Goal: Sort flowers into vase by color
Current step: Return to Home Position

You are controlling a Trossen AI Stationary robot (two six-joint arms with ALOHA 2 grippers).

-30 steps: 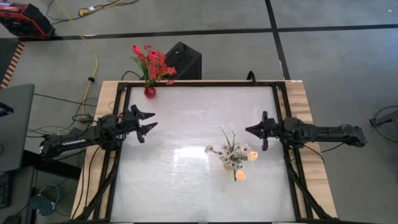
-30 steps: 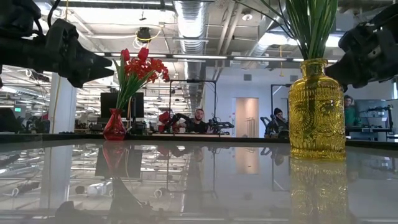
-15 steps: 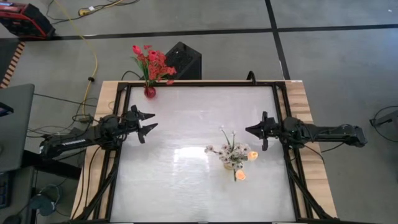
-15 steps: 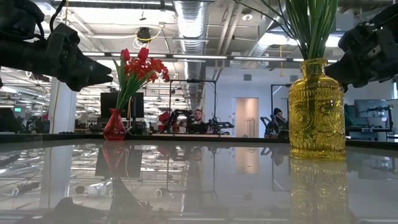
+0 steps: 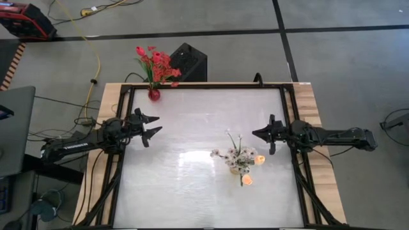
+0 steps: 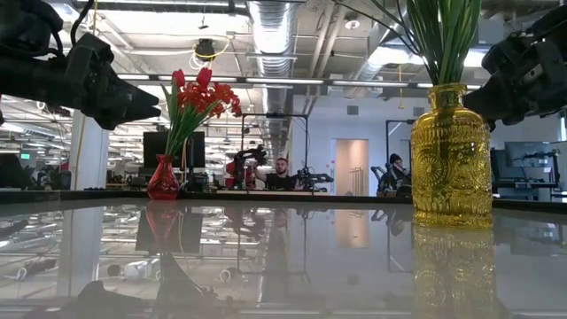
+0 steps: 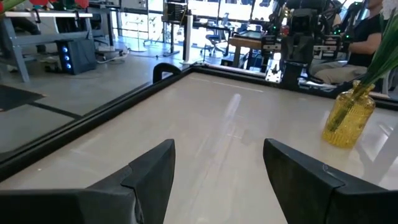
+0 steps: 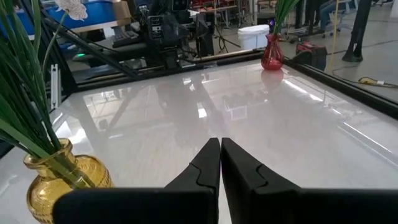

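From above, no flower lies loose on the desk (image 5: 192, 198). The red blooms (image 5: 158, 64) stand in a small red vase (image 5: 154, 94) at the far left corner. The white sprigs (image 5: 221, 153) and orange buds (image 5: 247, 180) share the yellow vase (image 5: 239, 167), right of centre. The left arm (image 5: 80, 143) lies along the left edge with its jaws spread and holding nothing. The right arm (image 5: 332, 136) lies along the right edge. The yellow vase sits just beside the right jaws, toward the near edge and inward, so the right arm is the nearer of the 2. The red vase lies toward the far edge from the left jaws.

At desk height, the yellow vase (image 6: 451, 159) and red vase (image 6: 163, 180) stand upright with their stems vertical. Both arms hang above the surface, clear of them. A person (image 6: 282, 170) sits in the room behind.

From the left wrist, the 2 fingers (image 7: 149, 177) stand wide apart over bare desk, with the yellow vase (image 7: 348, 115) well ahead.

From the right wrist, the fingers (image 8: 208, 168) are pressed together on nothing, with the yellow vase (image 8: 59, 180) close to one side and the red vase (image 8: 272, 56) far across.

The sorting looks finished. Any further move would probably be a withdrawal, and the right arm would need to clear the upright stems beside it.
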